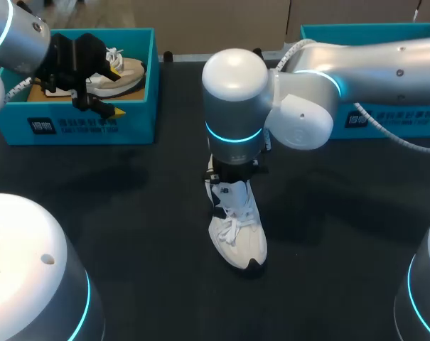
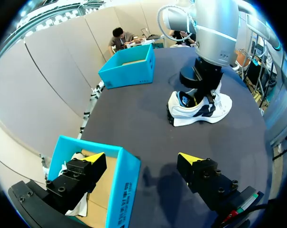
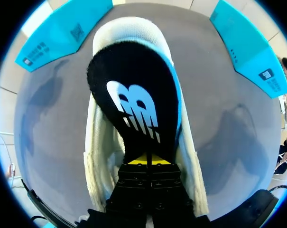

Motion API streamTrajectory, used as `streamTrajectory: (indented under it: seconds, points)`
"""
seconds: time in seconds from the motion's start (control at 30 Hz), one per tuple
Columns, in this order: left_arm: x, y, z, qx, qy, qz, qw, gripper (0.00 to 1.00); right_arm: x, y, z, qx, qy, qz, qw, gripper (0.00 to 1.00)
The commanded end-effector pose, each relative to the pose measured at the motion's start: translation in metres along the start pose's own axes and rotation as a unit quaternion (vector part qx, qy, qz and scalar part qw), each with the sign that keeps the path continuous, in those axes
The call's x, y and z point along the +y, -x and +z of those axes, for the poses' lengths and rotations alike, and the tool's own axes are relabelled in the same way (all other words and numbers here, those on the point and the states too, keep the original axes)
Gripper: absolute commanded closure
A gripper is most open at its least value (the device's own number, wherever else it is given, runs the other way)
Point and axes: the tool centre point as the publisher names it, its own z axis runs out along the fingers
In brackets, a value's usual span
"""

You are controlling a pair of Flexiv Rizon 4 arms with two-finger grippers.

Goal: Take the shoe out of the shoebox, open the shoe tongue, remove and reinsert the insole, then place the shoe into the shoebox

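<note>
Table: dark table [image 1: 129, 213], shoe [image 1: 239, 234] standing mid-table, unboxed.
Right hand [image 3: 149, 160]: pinching the insole [image 3: 134, 95], likely mid-removal.
Left hand [image 2: 141, 159]: wide, empty, over a box [image 2: 124, 185].
Remaining: reinsert insole, rebox shoe.

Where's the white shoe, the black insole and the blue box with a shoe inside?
White lace-up shoe [image 1: 234, 226]: head view, its laces.
Black foam insole [image 3: 134, 95]: right wrist view, its middle.
Blue cardboard shoebox [image 1: 135, 122]: head view, front wall.
</note>
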Motion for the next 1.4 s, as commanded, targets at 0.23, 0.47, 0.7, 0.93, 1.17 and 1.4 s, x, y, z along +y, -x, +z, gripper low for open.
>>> streamTrajectory:
  seconds: [0.23,0.47,0.7,0.93,1.17,1.4]
  points:
    - [0.0,-0.001,-0.001,0.0,0.002,0.0,1.0,0.0,0.019,0.0,-0.036,-0.024,0.044,-0.025,0.998,1.0]
    - [0.0,-0.001,-0.001,0.0,0.002,0.0,1.0,0.0,0.04,0.005,-0.016,-0.022,0.066,-0.039,0.997,1.0]
    - [0.0,-0.001,-0.001,0.0,0.002,0.0,1.0,0.0,0.046,0.004,0.012,0.002,0.064,-0.048,0.997,1.0]
    - [0.0,-0.001,-0.001,0.0,0.002,0.0,1.0,0.0,0.044,0.003,0.03,0.013,0.05,-0.053,0.997,1.0]
    - [0.0,-0.001,-0.001,0.0,0.002,0.0,1.0,0.0,0.038,0.007,0.005,0.002,0.065,-0.047,0.997,1.0]
    - [0.0,-0.001,-0.001,0.0,0.002,0.0,1.0,0.0,0.059,0.006,-0.012,-0.011,0.113,-0.051,0.992,1.0]
